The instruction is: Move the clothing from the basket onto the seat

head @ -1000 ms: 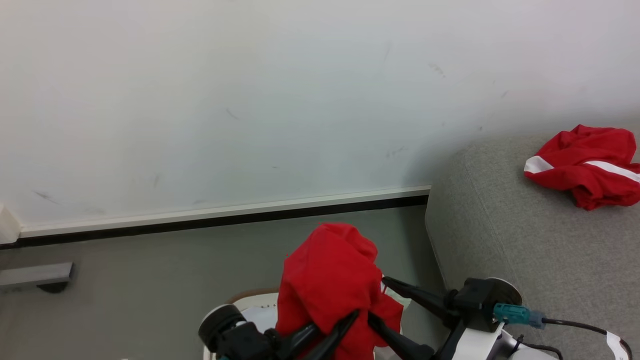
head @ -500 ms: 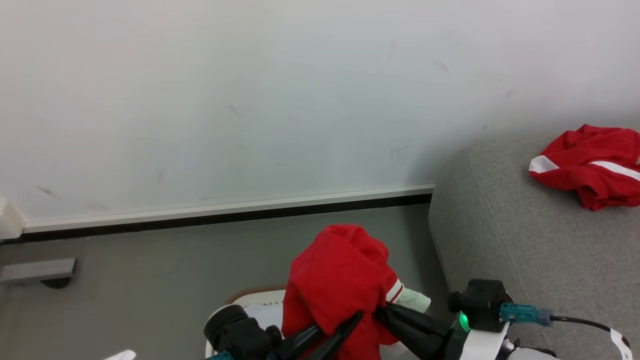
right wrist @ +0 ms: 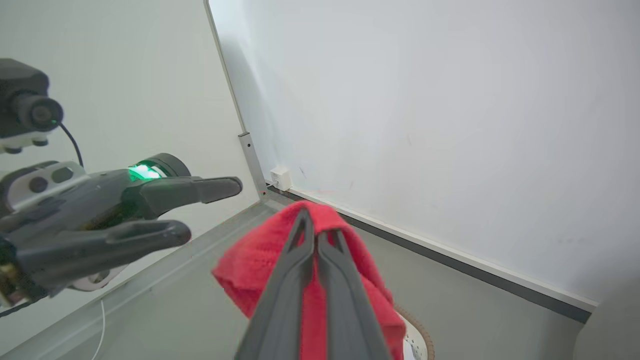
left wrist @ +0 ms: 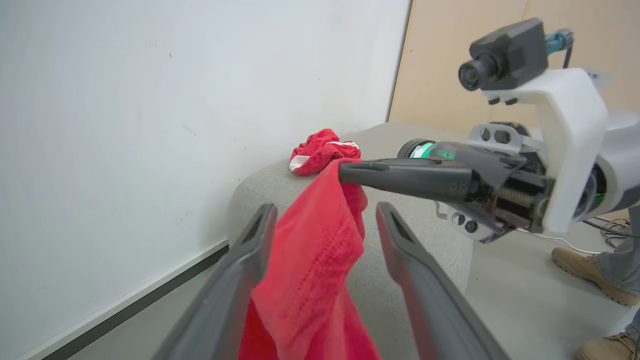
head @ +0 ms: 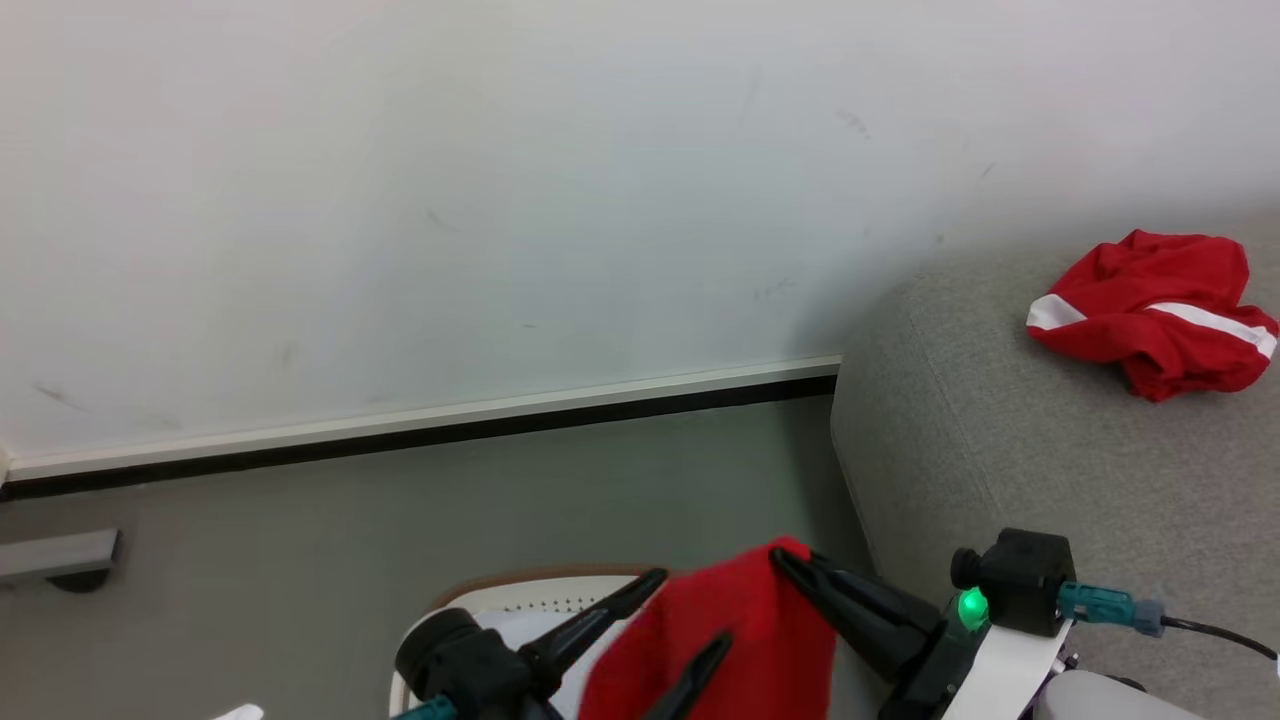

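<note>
Before me, a grey sofa (head: pixel 1000 460) bears a crumpled red garment with a white band (head: pixel 1150 315); beside it, the laundry basket (head: pixel 560 598) stands on the grey floor (head: pixel 300 540).

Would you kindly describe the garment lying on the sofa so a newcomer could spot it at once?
Find the grey sofa beside the white wall. On its top lies a crumpled red garment. Unlike the other red garment, pinched in the right gripper, it bears a white band.
</note>
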{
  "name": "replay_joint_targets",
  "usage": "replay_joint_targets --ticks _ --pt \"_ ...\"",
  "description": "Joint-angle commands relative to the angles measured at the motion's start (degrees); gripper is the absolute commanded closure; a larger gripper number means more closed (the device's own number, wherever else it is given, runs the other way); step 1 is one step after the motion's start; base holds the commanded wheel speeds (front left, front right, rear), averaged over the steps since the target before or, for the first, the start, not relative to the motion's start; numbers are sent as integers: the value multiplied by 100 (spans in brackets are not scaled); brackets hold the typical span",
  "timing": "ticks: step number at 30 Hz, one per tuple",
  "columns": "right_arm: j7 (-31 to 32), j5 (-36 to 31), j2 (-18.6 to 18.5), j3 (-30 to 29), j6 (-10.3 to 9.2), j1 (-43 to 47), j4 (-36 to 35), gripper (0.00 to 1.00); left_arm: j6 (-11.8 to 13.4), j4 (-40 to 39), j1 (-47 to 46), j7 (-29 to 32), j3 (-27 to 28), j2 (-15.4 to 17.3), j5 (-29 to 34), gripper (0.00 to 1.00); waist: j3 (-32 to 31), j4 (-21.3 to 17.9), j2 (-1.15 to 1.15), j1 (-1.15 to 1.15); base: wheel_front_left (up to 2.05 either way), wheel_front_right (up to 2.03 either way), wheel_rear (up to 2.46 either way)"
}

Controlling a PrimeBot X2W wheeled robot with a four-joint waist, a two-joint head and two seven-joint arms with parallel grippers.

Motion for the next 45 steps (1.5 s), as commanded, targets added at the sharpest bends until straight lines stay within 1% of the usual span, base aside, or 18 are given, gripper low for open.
replay_joint_targets --ticks 1,6,14,22,27,37,41,45 --pt "-53 -19 -22 -68 -13 11 18 100 23 41 -27 -39 21 -18 47 0 -3 -43 0 0 0 0 0" --pt "-137 -143 -111 -444 -13 111 11 100 105 123 61 -89 74 -27 60 0 -18 -215 0 0 0 0 0" --pt "-183 -333 -404 -1242 -13 295 -237 100 259 198 240 -159 202 -17 90 0 -38 -536 0 0 0 0 0" --pt "-168 -536 -756 -2099 -13 444 -555 100 251 220 308 -199 232 -86 129 0 7 -969 0 0 0 0 0" --pt "-53 -662 -884 -2595 -13 473 -703 100 232 250 295 -211 229 -155 163 0 37 -1265 0 0 0 0 0" --pt "206 -921 -739 -3220 -13 635 -925 100 181 278 197 -211 239 -222 194 0 136 -1749 0 0 0 0 0" --pt "252 -1087 -637 -3453 -13 692 -901 100 165 285 156 -207 229 -216 215 0 209 -1814 0 0 0 0 0" --pt "279 -1257 -484 -3725 -13 629 -854 100 138 278 66 -190 210 -197 215 0 366 -1783 0 0 0 0 0"
